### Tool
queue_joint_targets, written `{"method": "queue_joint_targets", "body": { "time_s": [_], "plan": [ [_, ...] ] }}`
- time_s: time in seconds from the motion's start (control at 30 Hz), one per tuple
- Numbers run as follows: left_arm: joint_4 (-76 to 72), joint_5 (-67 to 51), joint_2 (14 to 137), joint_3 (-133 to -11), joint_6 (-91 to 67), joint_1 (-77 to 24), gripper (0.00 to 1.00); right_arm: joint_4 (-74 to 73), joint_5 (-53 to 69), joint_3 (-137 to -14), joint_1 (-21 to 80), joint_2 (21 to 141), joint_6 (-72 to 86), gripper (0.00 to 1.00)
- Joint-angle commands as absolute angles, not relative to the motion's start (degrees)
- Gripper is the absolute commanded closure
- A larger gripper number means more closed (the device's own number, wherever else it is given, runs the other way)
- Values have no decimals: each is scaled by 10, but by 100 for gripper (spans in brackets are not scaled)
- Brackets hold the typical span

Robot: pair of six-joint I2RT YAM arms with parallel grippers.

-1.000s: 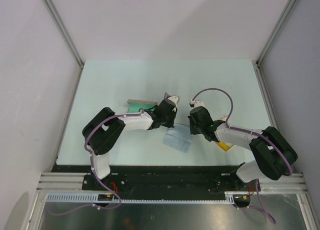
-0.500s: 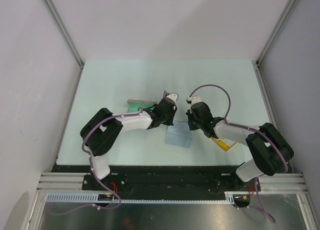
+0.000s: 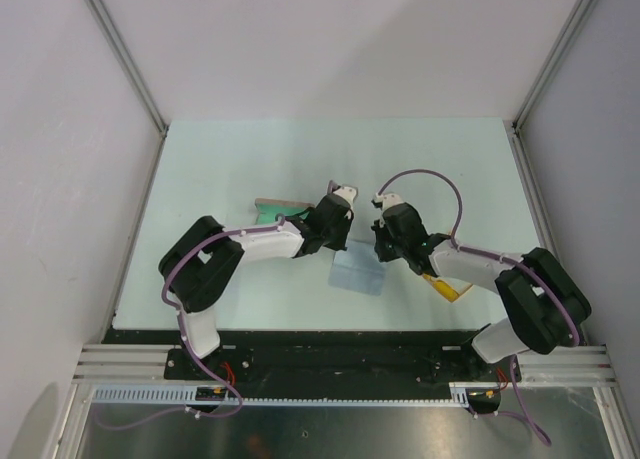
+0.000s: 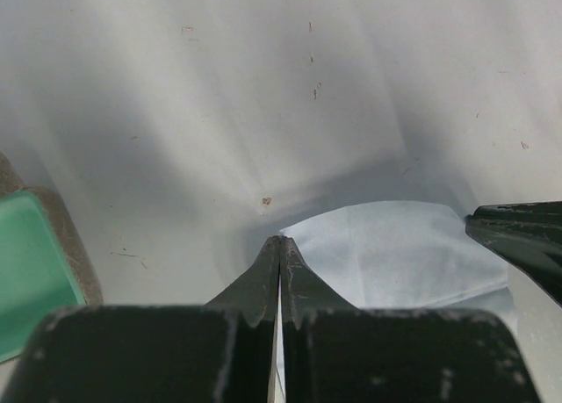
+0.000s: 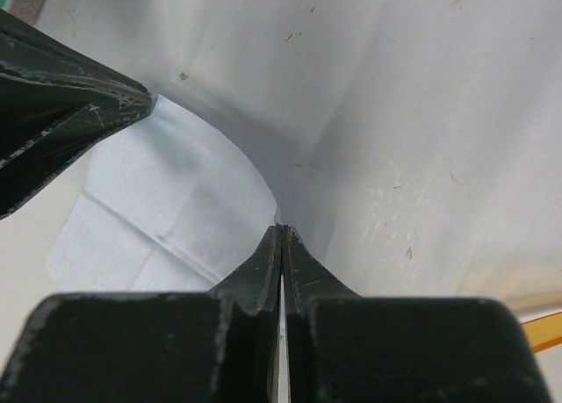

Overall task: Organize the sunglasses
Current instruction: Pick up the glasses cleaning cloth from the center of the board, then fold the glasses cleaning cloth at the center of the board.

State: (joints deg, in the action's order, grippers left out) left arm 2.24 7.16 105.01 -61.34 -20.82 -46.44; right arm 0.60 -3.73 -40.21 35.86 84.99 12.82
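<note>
The sunglasses (image 3: 447, 289) lie on the counter (image 3: 250, 159) near the right tool (image 5: 281, 230), nearer to me and toward the right, mostly hidden under the right arm. Only a yellow strip shows. It runs on a slant, but which way the pair points I cannot tell. The right tool is closed on one corner of the pale blue cloth (image 3: 358, 274), and the left tool (image 4: 279, 242) is closed on another. There is one pair of sunglasses, one cloth, one case (image 3: 272, 211) and two tools.

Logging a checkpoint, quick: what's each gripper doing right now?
Left gripper: shut, apparently pinching an edge of the blue cloth.
Right gripper: shut, apparently pinching its other edge.
</note>
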Motion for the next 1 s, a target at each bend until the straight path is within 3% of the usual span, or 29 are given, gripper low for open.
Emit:
{"method": "queue_joint_targets", "body": {
  "time_s": [0.0, 0.97],
  "plan": [
    [15, 62, 1021, -610, -189, -465, 99, -14, -20, -422, 354, 824, 132, 100],
    [-49, 31, 966, -548, -149, -465, 100, -50, 11, -388, 380, 782, 178, 100]
  ]
}}
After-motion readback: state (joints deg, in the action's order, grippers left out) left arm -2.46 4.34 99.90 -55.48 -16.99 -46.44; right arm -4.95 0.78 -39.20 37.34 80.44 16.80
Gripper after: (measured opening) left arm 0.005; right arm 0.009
